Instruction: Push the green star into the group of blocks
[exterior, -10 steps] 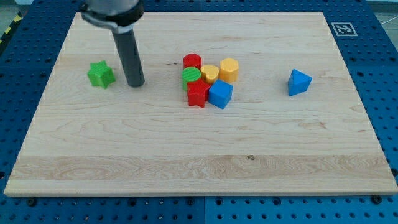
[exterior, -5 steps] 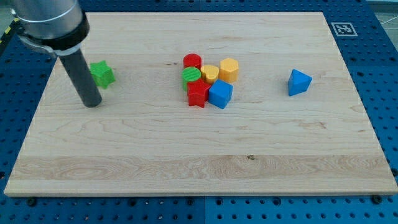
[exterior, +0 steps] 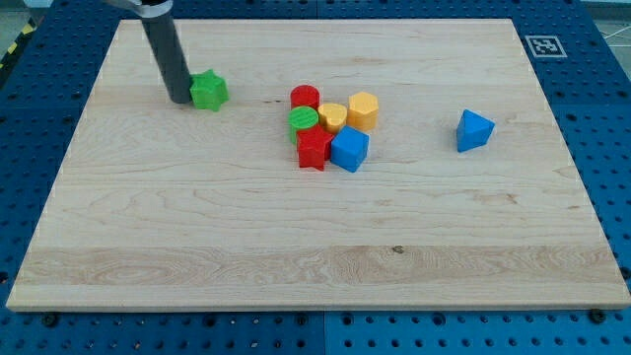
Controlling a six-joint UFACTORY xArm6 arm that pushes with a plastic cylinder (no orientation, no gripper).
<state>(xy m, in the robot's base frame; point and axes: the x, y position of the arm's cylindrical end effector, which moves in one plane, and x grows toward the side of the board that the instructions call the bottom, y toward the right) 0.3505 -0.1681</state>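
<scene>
Green is the colour that matters here: the green star [exterior: 208, 91] sits in the upper left of the frame on the wooden board [exterior: 296, 247], well apart from the group of blocks near the upper centre. That group holds a red cylinder [exterior: 305, 98], a green cylinder [exterior: 304, 120], a yellow block [exterior: 332, 117], an orange-yellow hexagonal block [exterior: 363, 110], a red block [exterior: 314, 149] and a blue cube [exterior: 349, 149], all packed close together. A blue triangular block [exterior: 474, 130] lies alone toward the frame's right.

As a judgement, the task is under way but not finished: a bare strip of board separates the star from the cluster, so the star has yet to join it. What is left is a push toward the frame's right and slightly down, aimed at the red cylinder's side of the group.

The tool is a plain rod with nothing to open or close, and it holds nothing. The robot's tip [exterior: 180, 101] stands just left of the star, touching or very nearly touching its left edge, which looks a sound position for that rightward shove.
</scene>
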